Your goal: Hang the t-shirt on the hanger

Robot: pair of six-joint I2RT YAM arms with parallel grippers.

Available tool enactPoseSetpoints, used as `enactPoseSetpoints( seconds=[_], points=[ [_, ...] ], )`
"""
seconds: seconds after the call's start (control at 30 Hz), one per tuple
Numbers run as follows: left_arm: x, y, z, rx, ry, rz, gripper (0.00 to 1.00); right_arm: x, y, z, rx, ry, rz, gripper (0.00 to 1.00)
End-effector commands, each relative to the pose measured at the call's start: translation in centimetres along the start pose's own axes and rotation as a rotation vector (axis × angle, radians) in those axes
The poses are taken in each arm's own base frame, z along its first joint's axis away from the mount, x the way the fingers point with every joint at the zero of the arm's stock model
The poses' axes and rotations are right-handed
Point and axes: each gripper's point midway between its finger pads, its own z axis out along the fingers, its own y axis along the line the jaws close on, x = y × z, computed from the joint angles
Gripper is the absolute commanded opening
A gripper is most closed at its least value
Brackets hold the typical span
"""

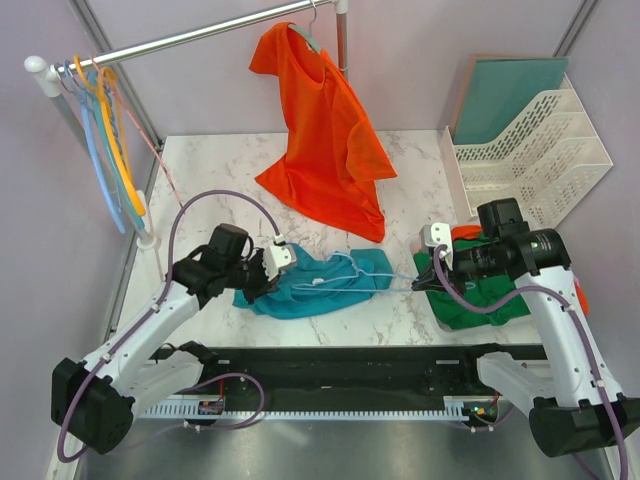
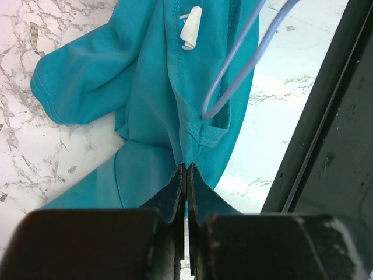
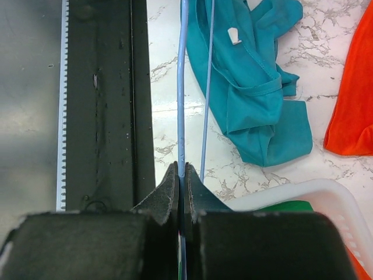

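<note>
The teal-blue t-shirt (image 1: 320,285) lies crumpled on the marble table between the arms. The pale-blue hanger (image 1: 395,280) slants up, one end tucked into the shirt's cloth, the other reaching right. My left gripper (image 1: 268,272) is at the shirt's left end; in the left wrist view it (image 2: 186,168) is shut on a fold of the t-shirt (image 2: 145,87), with the hanger's end (image 2: 245,64) entering a hem just ahead. My right gripper (image 1: 420,280) is shut on the hanger's bar (image 3: 181,87), as its wrist view (image 3: 181,169) shows; the t-shirt (image 3: 250,87) lies ahead.
An orange t-shirt (image 1: 325,130) hangs from the rail at the back. Orange, pink and blue hangers (image 1: 100,120) hang at the rail's left end. A white basket (image 3: 303,195) with a dark green garment (image 1: 470,305) sits under my right arm. A white rack (image 1: 535,150) stands back right.
</note>
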Motion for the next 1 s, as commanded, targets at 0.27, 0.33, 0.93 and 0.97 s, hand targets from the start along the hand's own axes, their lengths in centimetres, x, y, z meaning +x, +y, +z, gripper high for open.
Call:
enactPoseSetpoints(
  seconds=[0.27, 0.33, 0.93, 0.97],
  points=[
    [-2.7, -0.1, -1.3, 0.021, -0.066, 0.03, 0.02, 1.2, 1.3, 0.9, -0.113, -0.005, 0.082, 0.0],
    [-2.9, -0.2, -1.4, 0.025, -0.068, 0.033, 0.02, 1.5, 1.3, 1.3, -0.13, -0.01, 0.086, 0.0],
    [-2.6, 1.8, -2.0, -0.071, -0.014, 0.067, 0.03, 1.2, 0.7, 1.8, -0.164, -0.017, 0.034, 0.0],
    [-2.6, 2.2, -2.0, -0.093, -0.012, 0.067, 0.03, 1.3, 0.9, 1.8, -0.163, -0.012, 0.034, 0.0]
  ],
)
